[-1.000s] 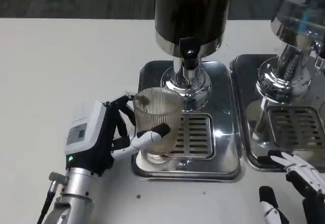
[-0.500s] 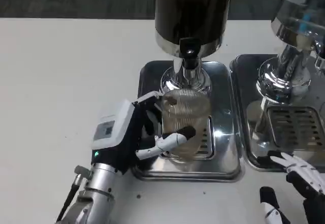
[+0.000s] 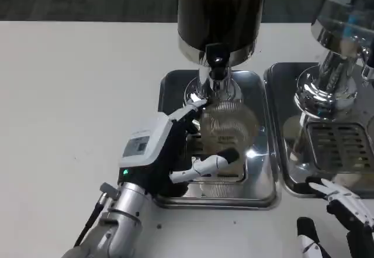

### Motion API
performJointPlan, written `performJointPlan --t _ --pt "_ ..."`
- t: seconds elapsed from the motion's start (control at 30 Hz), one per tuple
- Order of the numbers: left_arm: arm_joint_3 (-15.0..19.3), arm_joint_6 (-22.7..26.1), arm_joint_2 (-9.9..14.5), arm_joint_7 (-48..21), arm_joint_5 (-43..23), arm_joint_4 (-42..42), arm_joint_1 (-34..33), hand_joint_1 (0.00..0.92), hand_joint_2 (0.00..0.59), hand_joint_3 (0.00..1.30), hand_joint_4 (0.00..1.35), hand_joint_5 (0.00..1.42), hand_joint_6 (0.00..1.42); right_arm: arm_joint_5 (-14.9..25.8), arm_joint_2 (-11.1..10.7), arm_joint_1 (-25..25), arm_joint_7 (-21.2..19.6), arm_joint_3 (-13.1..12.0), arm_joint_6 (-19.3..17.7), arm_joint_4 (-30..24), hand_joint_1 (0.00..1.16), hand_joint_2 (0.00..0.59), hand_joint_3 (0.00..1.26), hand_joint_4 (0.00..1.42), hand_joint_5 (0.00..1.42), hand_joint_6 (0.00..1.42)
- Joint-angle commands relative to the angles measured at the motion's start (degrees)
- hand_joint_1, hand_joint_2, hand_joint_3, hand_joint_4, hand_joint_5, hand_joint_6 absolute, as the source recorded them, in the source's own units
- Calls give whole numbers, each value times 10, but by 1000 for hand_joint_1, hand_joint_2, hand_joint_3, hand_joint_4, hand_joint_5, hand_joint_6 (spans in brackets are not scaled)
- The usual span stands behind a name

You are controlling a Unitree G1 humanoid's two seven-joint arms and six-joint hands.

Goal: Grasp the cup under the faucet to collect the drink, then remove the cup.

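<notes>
Ribbed glass cup being released by left hand.

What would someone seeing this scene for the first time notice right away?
First, the left hand at the centre, letting go of a ribbed clear cup on the shiny drip tray, right beneath the black faucet of the tall dark drink dispenser. Next, a second chrome dispenser at the right edge, with the right hand waiting low in the bottom right corner, its fingers spread by that tray.
</notes>
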Motion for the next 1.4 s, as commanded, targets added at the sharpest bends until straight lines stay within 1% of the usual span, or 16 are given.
performJointPlan --t 0.03,0.3,0.57,0.8,0.93,1.13,1.23,1.3,1.4 --pt "0 14 6 -5 2 -7 -1 109 89 203 251 405 468 7 4 4 6 -5 -1 -4 280 461 397 273 260 446" --pt "6 45 13 1 5 -32 10 90 87 199 226 367 372 14 4 1 13 -4 -2 -1 278 461 410 284 262 446" --pt "11 70 23 15 8 -52 19 83 86 199 216 354 348 21 4 -7 17 -6 -3 6 278 461 410 285 262 446" --pt "20 75 36 15 2 -59 23 83 86 199 216 345 332 21 5 -15 16 -3 -6 15 278 461 410 285 263 446" --pt "22 66 44 15 2 -75 32 82 86 199 216 342 311 21 5 -18 16 -2 -6 19 278 461 411 285 269 446" --pt "36 49 62 2 -7 -159 84 74 87 199 216 339 304 22 5 -21 16 -2 -7 22 277 461 413 285 271 446" --pt "49 32 84 -13 -18 -221 130 72 84 199 216 338 303 22 6 -20 14 -3 -7 24 277 461 416 285 272 446" --pt "58 26 93 -24 -25 -252 152 70 82 199 216 337 302 22 7 -20 13 -3 -8 25 277 461 417 285 272 446" --pt "82 13 112 -44 -41 -306 191 64 78 199 216 337 316 22 8 -23 12 -2 -9 27 277 461 418 285 272 446"
